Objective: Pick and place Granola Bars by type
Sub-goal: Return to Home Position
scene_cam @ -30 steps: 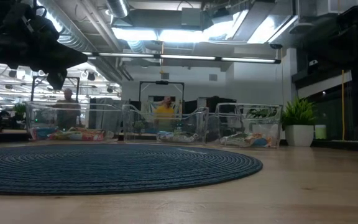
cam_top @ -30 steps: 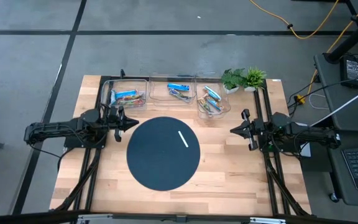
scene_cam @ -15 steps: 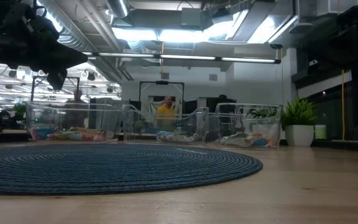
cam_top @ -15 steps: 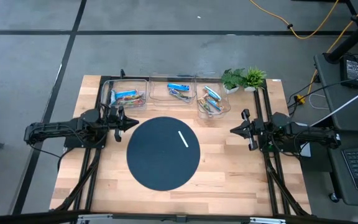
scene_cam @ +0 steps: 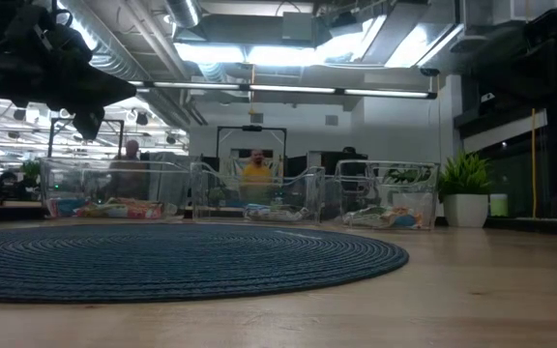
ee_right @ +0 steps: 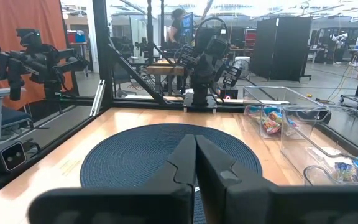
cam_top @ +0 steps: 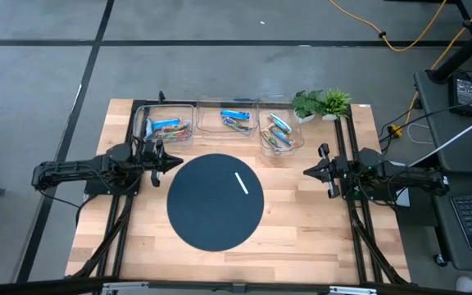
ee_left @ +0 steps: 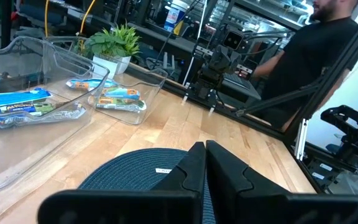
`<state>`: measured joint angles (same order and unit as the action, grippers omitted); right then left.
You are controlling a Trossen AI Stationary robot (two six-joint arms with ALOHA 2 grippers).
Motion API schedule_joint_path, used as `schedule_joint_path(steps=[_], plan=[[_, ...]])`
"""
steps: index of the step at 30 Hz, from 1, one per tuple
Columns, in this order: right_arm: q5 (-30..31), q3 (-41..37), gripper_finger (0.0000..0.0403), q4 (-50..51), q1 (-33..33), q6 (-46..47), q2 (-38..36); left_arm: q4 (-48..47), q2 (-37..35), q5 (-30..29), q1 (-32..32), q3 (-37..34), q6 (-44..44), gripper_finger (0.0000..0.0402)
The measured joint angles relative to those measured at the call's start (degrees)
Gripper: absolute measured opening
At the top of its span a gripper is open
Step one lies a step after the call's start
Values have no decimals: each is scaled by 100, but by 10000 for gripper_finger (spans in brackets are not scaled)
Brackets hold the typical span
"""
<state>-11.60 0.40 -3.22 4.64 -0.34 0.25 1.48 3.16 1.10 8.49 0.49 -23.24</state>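
The granola bars lie in three clear bins at the table's far edge: a left bin point(cam_top: 167, 124) with red-orange and blue bars, a middle bin point(cam_top: 229, 120) with blue ones, a right bin point(cam_top: 279, 133) with blue and silvery ones. They also show in the left wrist view point(ee_left: 23, 106). My left gripper point(cam_top: 177, 162) is shut and empty beside the round dark mat's point(cam_top: 215, 201) left edge. My right gripper point(cam_top: 307, 171) is shut and empty to the mat's right.
A thin white strip point(cam_top: 241, 183) lies on the mat. A small green plant point(cam_top: 322, 103) stands at the far right. Arm bases and cable tracks run along both sides. People show in the room behind the table point(scene_cam: 254, 169).
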Motion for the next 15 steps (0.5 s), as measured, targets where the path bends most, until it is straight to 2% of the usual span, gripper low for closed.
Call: schedule_joint_path(steps=[15], plan=[[0,0,14,0,-2,0,0,0,0,0,0,0,0,7]])
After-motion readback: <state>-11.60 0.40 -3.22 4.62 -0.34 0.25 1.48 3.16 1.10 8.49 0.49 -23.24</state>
